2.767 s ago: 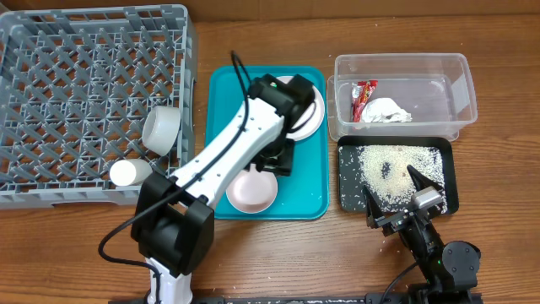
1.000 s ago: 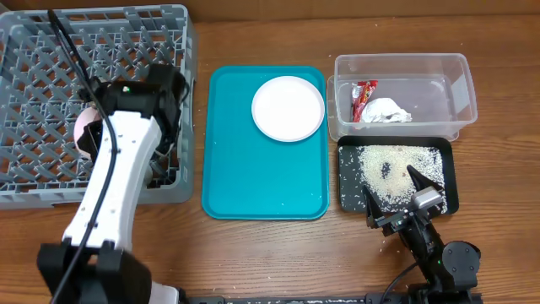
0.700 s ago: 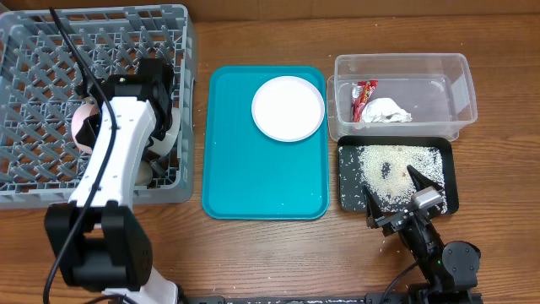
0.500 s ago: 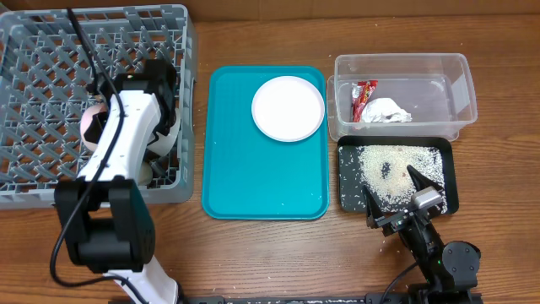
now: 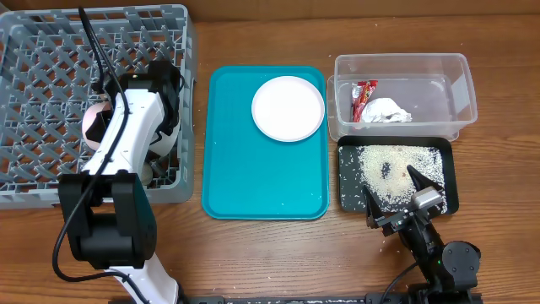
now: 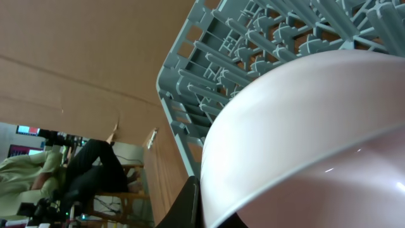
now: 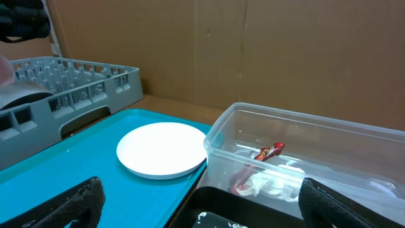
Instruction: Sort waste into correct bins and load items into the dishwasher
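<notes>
My left gripper is shut on the rim of the small pink bowl, holding it tilted over the grey dishwasher rack. In the left wrist view the pink bowl fills the frame, one dark finger lies against its rim, and the rack lattice shows behind. A pale bowl and a white cup lie in the rack, partly under the arm. The round plate rests on the teal tray. My right gripper stands open at the black tray's front edge.
The clear tub holds the red wrapper and the white paper wad. The black tray in front of it holds rice. The right wrist view shows the plate, the tub and the rack.
The left arm carried the pink bowl from the teal tray over into the rack, then shifted it slightly right in the last second. The right arm has not moved.
</notes>
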Tool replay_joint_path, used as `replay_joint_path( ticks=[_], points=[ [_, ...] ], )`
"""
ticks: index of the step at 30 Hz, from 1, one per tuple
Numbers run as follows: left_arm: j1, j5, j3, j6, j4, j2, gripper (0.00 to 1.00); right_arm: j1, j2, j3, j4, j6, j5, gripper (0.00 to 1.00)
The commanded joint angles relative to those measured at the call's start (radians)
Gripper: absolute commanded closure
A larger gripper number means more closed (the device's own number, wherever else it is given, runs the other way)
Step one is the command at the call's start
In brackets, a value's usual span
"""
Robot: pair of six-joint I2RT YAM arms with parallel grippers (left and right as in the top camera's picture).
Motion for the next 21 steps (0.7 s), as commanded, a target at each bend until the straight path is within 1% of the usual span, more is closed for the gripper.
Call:
replay_joint_path(
  ticks=[1, 5, 10, 14, 17, 21],
  points=[
    [0.013, 0.027, 0.0, 0.019, 0.002, 0.018, 0.94, -0.005, -0.008, -0.01, 0.006, 0.004, 0.0, 0.0],
    [0.009, 0.112, 0.0, 0.019, -0.019, 0.018, 0.92, -0.005, -0.008, -0.01, 0.006, 0.004, 0.0, 0.0],
    [0.003, 0.226, 0.0, 0.012, -0.069, 0.018, 0.94, -0.005, -0.008, -0.01, 0.006, 0.004, 0.0, 0.0],
    [-0.01, 0.291, 0.021, 0.011, -0.109, 0.017, 0.92, -0.005, -0.008, -0.01, 0.006, 0.004, 0.0, 0.0],
    [-0.016, 0.364, 0.087, 0.011, -0.176, 0.016, 0.88, -0.005, -0.008, -0.01, 0.006, 0.004, 0.0, 0.0],
    [-0.016, 0.506, 0.214, 0.012, -0.267, 0.016, 0.75, -0.005, -0.008, -0.01, 0.006, 0.004, 0.0, 0.0]
  ],
)
